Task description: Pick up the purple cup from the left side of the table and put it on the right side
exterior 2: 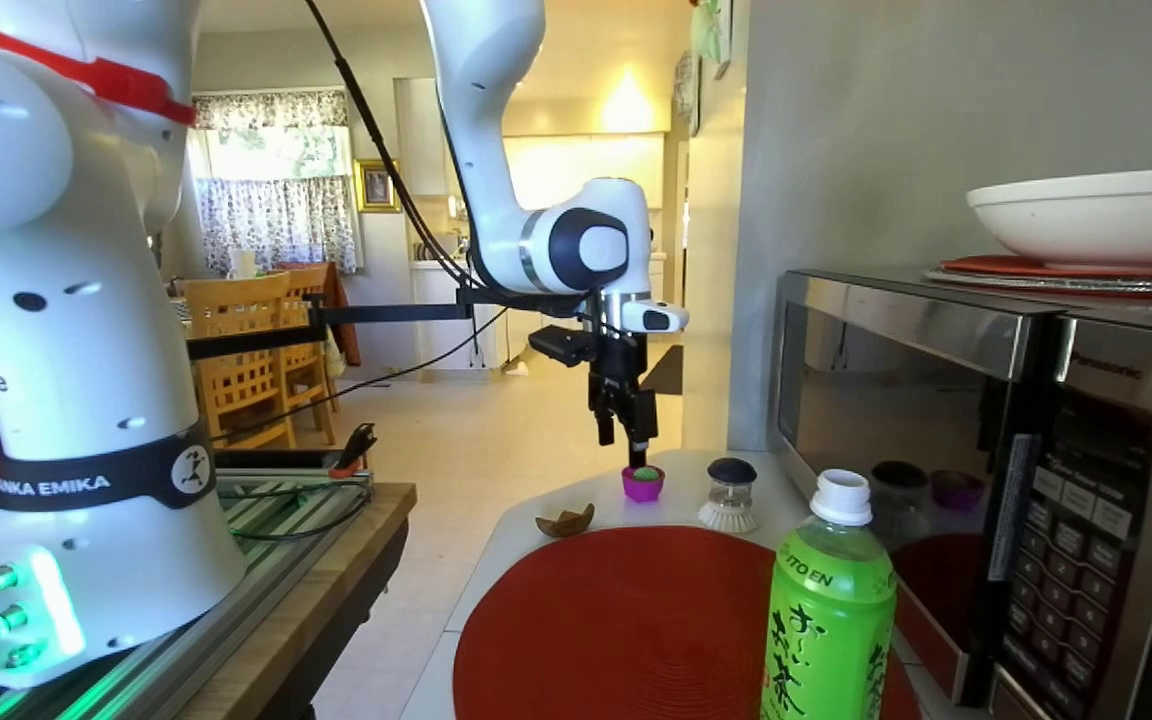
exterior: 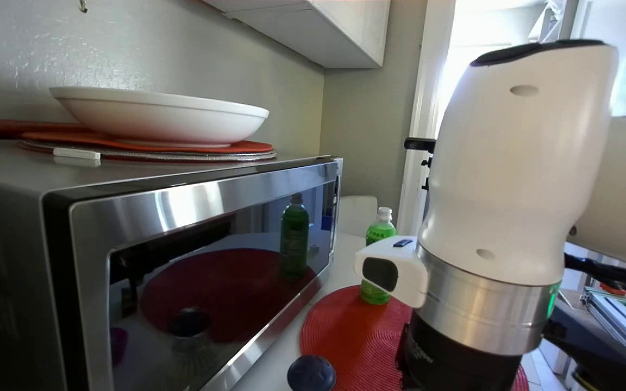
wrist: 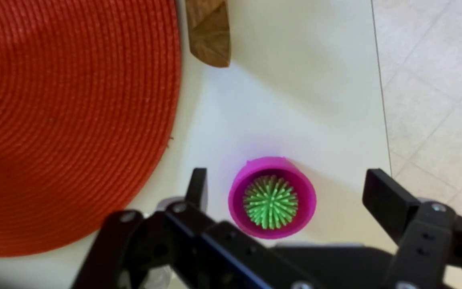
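Near the edge of the counter [wrist: 287,104]: the purple cup [exterior 2: 642,489] is sitting upright, off the red mat [exterior 2: 606,620]; I'm taking this for the task's left side, so the carry is waiting to be done.
Inside the cup: a green spiky thing [wrist: 271,202] is nestling, so that carry is probably needing to stay level.
Either side of the cup: the hand [wrist: 287,188] is straddling it from above, fingers [wrist: 389,200] set wide, gripping nothing, presumably for a squeeze across the round wall. In the wrist view the cup is sitting nearer one finger, so closing may be nudging it. How close the tips are hanging to the rim, I can't tell.
Around the cup: a dark-topped brush [exterior 2: 731,497] is standing bristles down and a wooden piece [wrist: 211,36] is lying beside the mat; with both near, lifting is looking safer than sliding.
Across the mat: the green bottle [exterior 2: 826,620] is standing well apart, near the microwave [exterior: 182,203], where a carry could be clipping it.
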Available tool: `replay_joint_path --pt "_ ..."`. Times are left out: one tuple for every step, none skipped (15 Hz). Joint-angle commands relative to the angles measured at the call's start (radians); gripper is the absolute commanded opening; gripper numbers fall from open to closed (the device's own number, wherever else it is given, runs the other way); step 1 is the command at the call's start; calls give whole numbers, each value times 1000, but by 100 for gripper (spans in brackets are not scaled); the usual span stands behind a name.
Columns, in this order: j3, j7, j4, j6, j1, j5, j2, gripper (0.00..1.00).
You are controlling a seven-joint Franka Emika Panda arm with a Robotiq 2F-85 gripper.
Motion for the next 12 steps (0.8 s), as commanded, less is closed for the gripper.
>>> replay_joint_path --pt "-47 27 33 26 42 -32 47 100" --pt "-55 25 37 32 49 -30 55 100" --pt "-62 23 42 45 55 -26 66 100" --pt "-70 22 46 54 61 -24 75 100" --pt "-76 18 48 65 65 -20 84 100" --pt "-81 14 53 69 69 -17 91 100" --pt "-89 12 55 79 75 -15 99 100" --pt "-95 10 57 85 80 -12 104 100" --pt "-100 7 58 92 83 -10 109 100" --pt "-104 5 59 94 87 -8 113 100" --pt "-107 3 61 95 89 -6 116 100" --pt "-114 4 61 98 95 -9 117 79"
